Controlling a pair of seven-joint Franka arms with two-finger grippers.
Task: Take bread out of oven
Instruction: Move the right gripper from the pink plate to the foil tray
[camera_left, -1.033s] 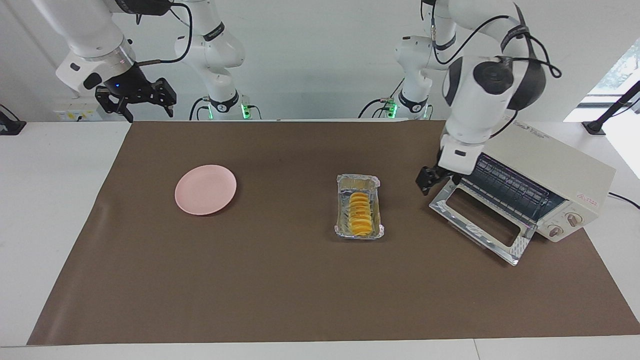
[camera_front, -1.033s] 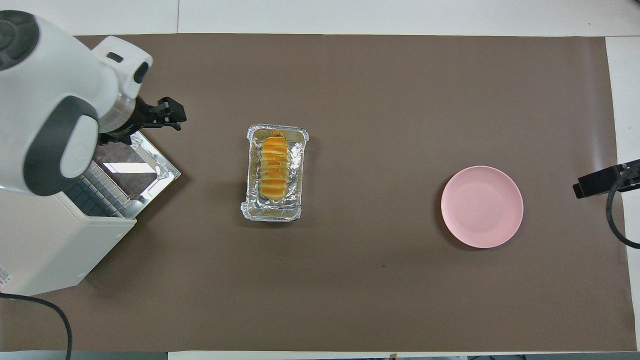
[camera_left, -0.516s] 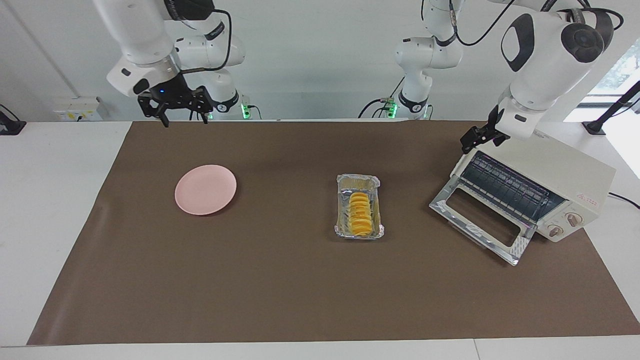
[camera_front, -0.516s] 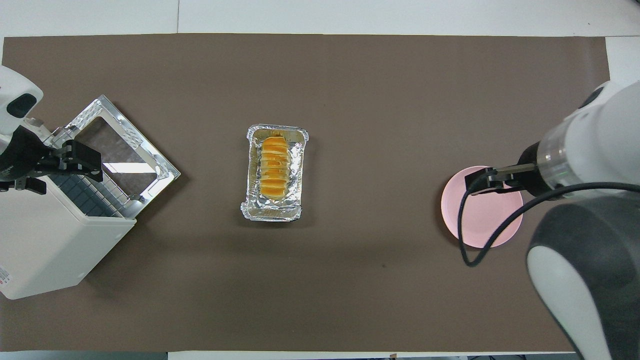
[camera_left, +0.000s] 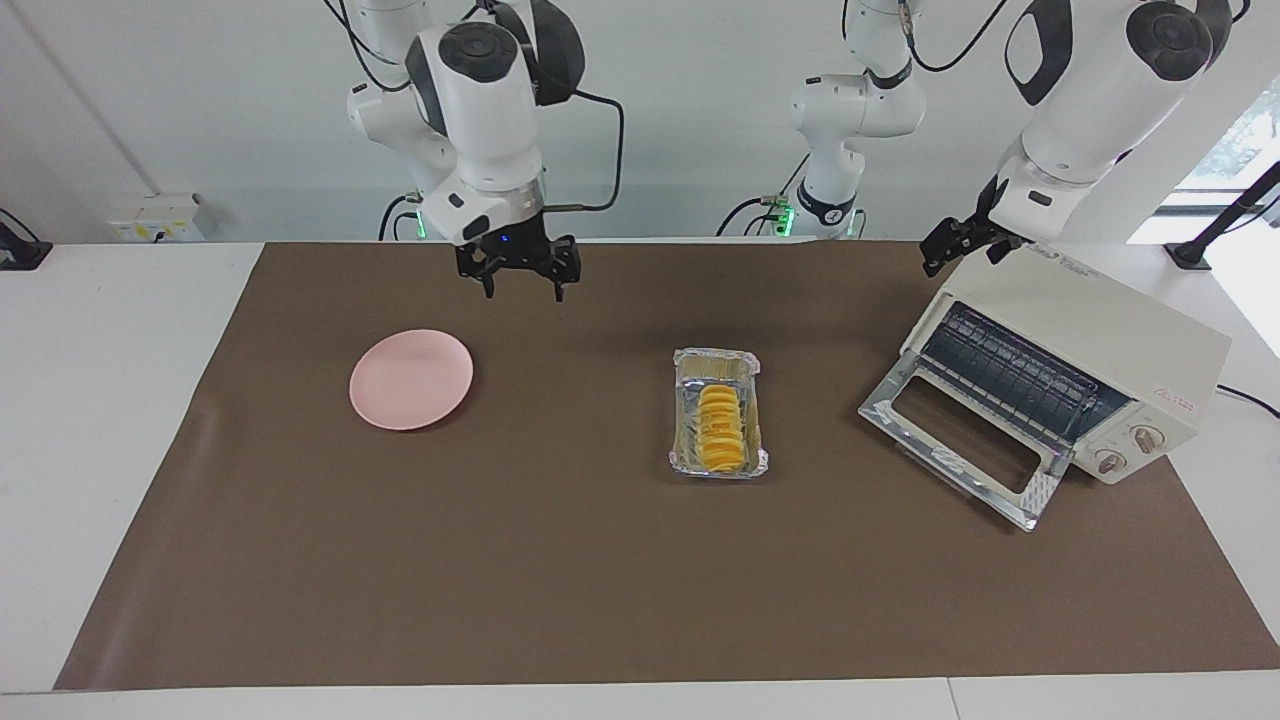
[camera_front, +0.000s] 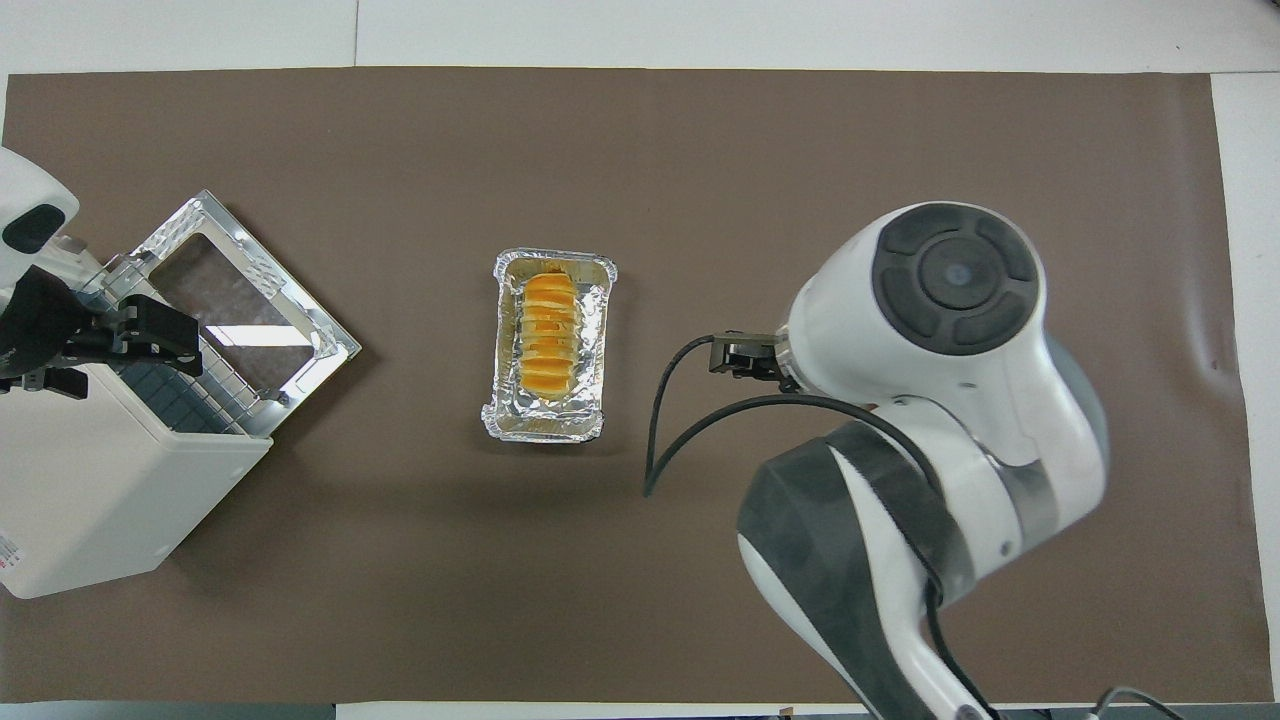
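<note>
I am holding the left gripper (camera_left: 957, 244) raised over the top rear edge of the boxy cream-white toaster oven (camera_left: 1098, 352), whose glass door (camera_left: 960, 437) is lying dropped open; its fingers are apart. I am carrying the right gripper (camera_left: 520, 272), fingers spread and empty, above the brown mat (camera_left: 560, 560) between the round pink plate (camera_left: 411, 379) and the crinkled silver foil tray (camera_left: 717, 413). The ridged orange-yellow bread (camera_left: 719, 428) is sitting in that tray, already outside the oven, probably awaiting transfer.
</note>
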